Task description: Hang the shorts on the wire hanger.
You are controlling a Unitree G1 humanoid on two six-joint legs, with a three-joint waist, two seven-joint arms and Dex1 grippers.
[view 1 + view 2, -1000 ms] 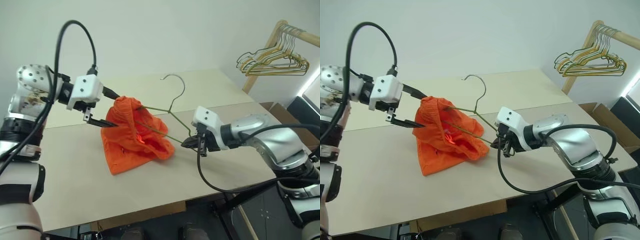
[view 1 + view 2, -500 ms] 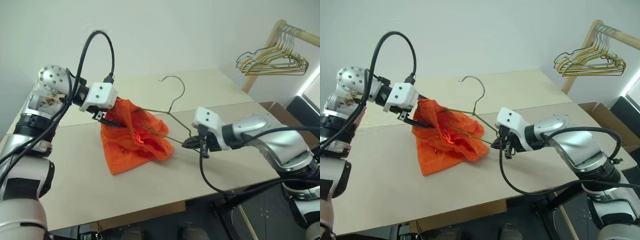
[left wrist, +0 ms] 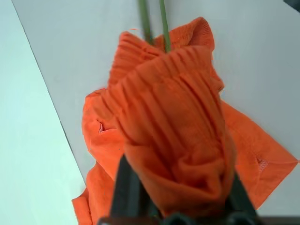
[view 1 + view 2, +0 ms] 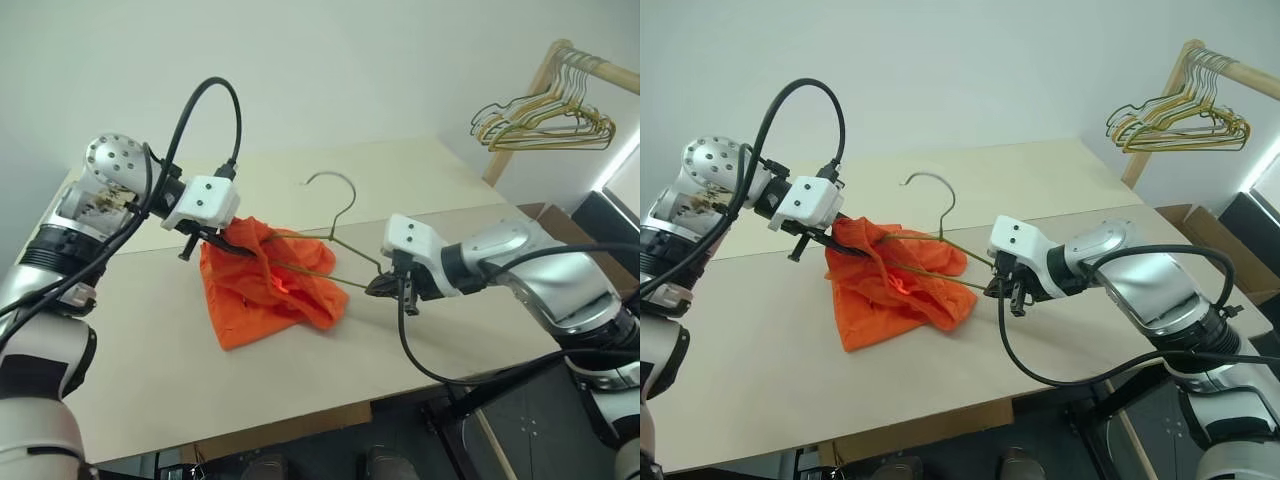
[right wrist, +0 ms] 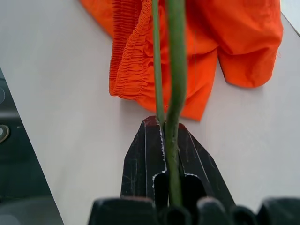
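Observation:
The orange shorts (image 4: 268, 296) lie bunched on the table, their gathered waistband (image 3: 164, 117) lifted at the upper left. My left gripper (image 4: 228, 243) is shut on that waistband, its black fingers (image 3: 124, 187) pinching the fold from both sides. The wire hanger (image 4: 343, 214) is tilted, with its hook (image 4: 332, 178) up and its lower wires running into the shorts. My right gripper (image 4: 379, 287) is shut on the hanger's right corner, and the green wire (image 5: 176, 70) runs between its closed fingers (image 5: 145, 154).
The beige table (image 4: 420, 180) carries only the shorts; its front edge (image 4: 300, 418) is near me. A wooden rail (image 4: 560, 60) with a bunch of wire hangers (image 4: 545, 118) stands at the back right, beyond the table's corner.
My left gripper, open beside the shorts a second ago, has moved in and shut on the waistband. The shorts' raised top has sunk lower and the hanger's hook has swung left.

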